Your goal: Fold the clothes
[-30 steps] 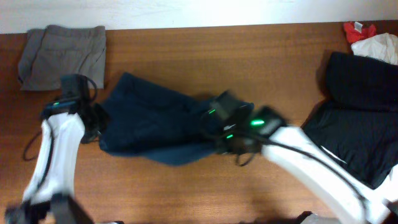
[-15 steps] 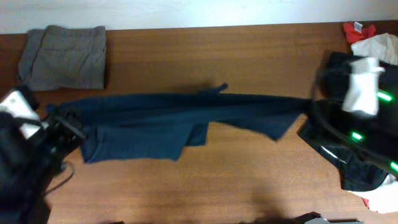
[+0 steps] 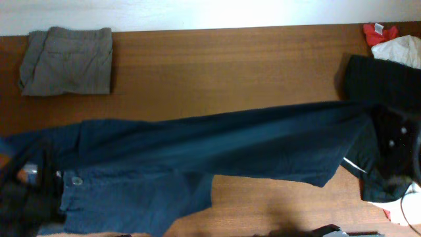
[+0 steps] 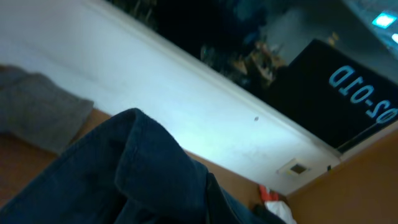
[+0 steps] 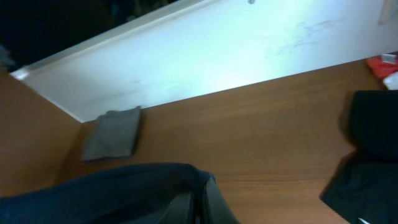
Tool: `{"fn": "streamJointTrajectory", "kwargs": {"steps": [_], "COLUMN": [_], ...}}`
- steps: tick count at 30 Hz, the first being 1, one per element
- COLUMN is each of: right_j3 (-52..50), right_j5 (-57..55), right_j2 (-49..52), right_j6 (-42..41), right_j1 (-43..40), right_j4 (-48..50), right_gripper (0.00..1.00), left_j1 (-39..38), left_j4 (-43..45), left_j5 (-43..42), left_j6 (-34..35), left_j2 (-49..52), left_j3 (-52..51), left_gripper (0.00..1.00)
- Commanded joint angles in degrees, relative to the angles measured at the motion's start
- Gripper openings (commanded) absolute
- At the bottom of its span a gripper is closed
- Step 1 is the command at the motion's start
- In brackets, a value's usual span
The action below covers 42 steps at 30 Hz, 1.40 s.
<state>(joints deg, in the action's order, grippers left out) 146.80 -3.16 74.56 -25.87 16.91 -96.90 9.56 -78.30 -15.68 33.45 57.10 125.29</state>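
clothes: navy clothes (image 3: 197, 148) strung taut between both grippers
long axis: runs straight from one gripper to the other
left gripper (image 3: 29, 187): fingers closed on cloth, judged clamped on the waist end
right gripper (image 3: 393, 141): likewise clamped, on the leg end
nearer arm: neither

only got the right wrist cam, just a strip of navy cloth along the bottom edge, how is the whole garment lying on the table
observer: From overhead, the navy garment is pulled out in a long band across the table, from the lower left as far as the black garment on the right.
operator: which end is the waistband
observer: The left end; its button shows there.
operator: what does the left wrist cam show
observer: Navy cloth heaped right up against the lens, with the grey folded garment behind it. Dark fingertips show at the bottom edge.
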Motion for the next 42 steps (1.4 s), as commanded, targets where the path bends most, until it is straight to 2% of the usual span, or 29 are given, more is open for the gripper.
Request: {"fn": "streamJointTrajectory", "kwargs": {"steps": [1,7,8,13,17,21,25,27,28,34,37,42], "right_j3": [0.00,0.00,0.00,0.00,0.00,0.00,-0.94,-1.70,-2.67,-12.50,-19.26,-24.06], "right_j5": [-16.41,-15.28,-14.14,-9.42,-9.22,-6.05,-2.36,-5.27,-7.96,-10.45,-10.36,-5.27], "right_j2": [5.44,18.08,20.06,31.71,38.58,40.98,41.05,41.05,41.05,41.05,41.05,41.05], "right_j6": [-0.09,-1.38,-1.40,-2.05,-3.58,-4.63,-6.38,-6.45,-7.26,-7.74,-10.34,-10.62], "right_j1": [-0.92,-0.92,-0.90,-0.81,-0.76,-0.68,3.39,5.86,7.69,14.88,15.82,15.87], "right_j4": [1.51,7.26,8.11,10.29,10.67,10.73,8.98,7.61,6.38,6.43,8.02,10.21], "right_gripper": [0.04,0.04,0.04,0.04,0.04,0.04,0.04,0.04,0.04,0.04,0.04,0.04], "left_j1": [0.63,0.63,0.63,0.63,0.63,0.70,0.72,0.74,0.74,1.31,2.64,4.96], "left_j4": [0.63,3.87,4.35,5.03,7.15,9.66,9.79,8.20,6.78,0.52,-2.91,-6.71], "left_j5": [8.68,33.83,35.69,36.28,36.26,36.30,36.24,35.98,35.93,36.11,36.06,36.04], "left_j6": [-1.38,-1.36,-1.36,-1.29,-0.39,-0.44,-0.46,-0.46,-0.46,-0.48,-0.48,-0.46], "left_j2": [9.55,28.70,31.93,50.64,59.65,62.27,62.16,62.16,62.16,63.12,64.46,65.51], "left_j3": [-3.23,-4.22,-4.22,-4.22,-4.20,-4.20,-4.20,-4.20,-4.20,-4.31,-4.31,-4.33], "left_gripper": [0.01,0.01,0.01,0.01,0.01,0.02,0.08,0.06,0.01,0.01,0.01,0.01]}}
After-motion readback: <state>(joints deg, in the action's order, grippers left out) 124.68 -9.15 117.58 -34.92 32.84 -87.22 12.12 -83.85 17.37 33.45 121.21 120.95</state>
